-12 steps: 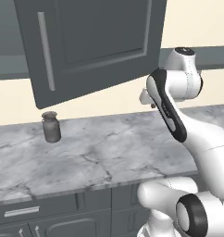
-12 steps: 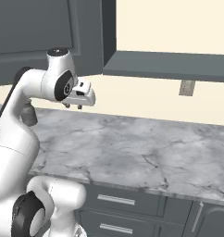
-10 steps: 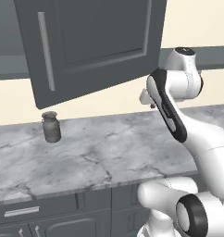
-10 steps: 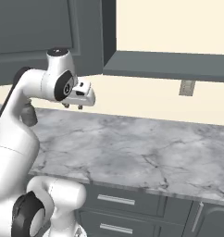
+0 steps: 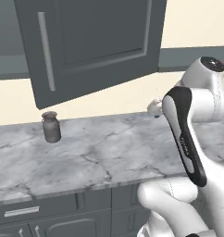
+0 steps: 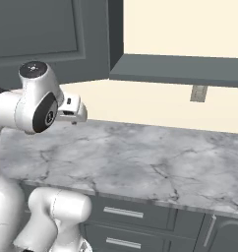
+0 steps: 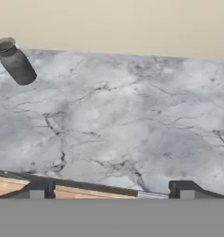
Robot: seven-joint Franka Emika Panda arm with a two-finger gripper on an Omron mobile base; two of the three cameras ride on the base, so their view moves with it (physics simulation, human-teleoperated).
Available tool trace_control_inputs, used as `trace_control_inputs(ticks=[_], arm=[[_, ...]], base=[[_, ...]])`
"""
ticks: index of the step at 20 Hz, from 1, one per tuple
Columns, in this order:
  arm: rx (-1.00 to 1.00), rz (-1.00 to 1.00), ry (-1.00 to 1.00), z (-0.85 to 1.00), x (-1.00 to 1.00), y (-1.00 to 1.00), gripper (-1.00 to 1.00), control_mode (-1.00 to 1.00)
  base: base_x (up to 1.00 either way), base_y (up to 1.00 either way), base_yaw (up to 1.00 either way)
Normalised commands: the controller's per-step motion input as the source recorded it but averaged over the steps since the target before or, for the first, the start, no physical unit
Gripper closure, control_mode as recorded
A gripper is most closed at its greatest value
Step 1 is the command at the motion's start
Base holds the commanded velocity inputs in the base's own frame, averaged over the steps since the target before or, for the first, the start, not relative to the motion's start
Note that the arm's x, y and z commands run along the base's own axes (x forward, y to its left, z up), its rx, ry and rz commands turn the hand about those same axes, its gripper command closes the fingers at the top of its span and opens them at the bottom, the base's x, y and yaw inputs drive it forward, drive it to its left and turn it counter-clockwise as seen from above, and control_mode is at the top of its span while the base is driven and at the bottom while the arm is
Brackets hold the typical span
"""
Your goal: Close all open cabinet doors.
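Note:
One tall dark grey cabinet door [image 5: 95,41] with a long silver bar handle [image 5: 45,51] stands swung out over the counter, toward the camera. In the right base view the same cabinet door [image 6: 47,34] fills the upper left. My gripper [image 5: 155,109] hangs below the door's lower right corner, apart from it and above the counter. From the right it shows as a small white hand, the gripper [image 6: 74,118], beside the arm's elbow. In the hand view the gripper [image 7: 111,190] is open, its fingertips [image 7: 38,188] far apart with nothing between them.
A small dark jar [image 5: 51,127] stands on the grey marble counter [image 5: 104,157] at the back left, also seen as the jar [image 7: 15,61]. A wall outlet [image 6: 198,93] sits under the long cabinet underside [image 6: 180,71]. Drawers [image 6: 123,212] run below the counter.
The arm has drawn back toward the base and the gripper has dropped a little. The door and the jar have not moved.

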Motion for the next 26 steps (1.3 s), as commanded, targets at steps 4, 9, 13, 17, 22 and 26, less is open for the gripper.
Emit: trace_control_inputs(ticks=[4,9,13,17,22,26], arm=[[0.0,0.13,-0.52,0.52,-0.54,0.67,-1.0,-1.0],[0.0,0.14,-0.5,0.51,-0.4,0.72,-1.0,-1.0],[0.0,0.06,-0.45,0.68,-0.36,0.59,-1.0,-1.0],[0.0,0.02,-0.21,0.98,-0.15,0.6,-1.0,-1.0],[0.0,0.03,0.05,1.0,-0.08,0.52,-1.0,-1.0],[0.02,0.08,0.23,0.82,-0.19,0.3,-1.0,-1.0]], base=[[0.0,0.0,0.0],[0.0,0.0,0.0],[0.0,0.0,0.0],[0.0,0.0,0.0],[0.0,0.0,0.0],[0.0,0.0,0.0]])
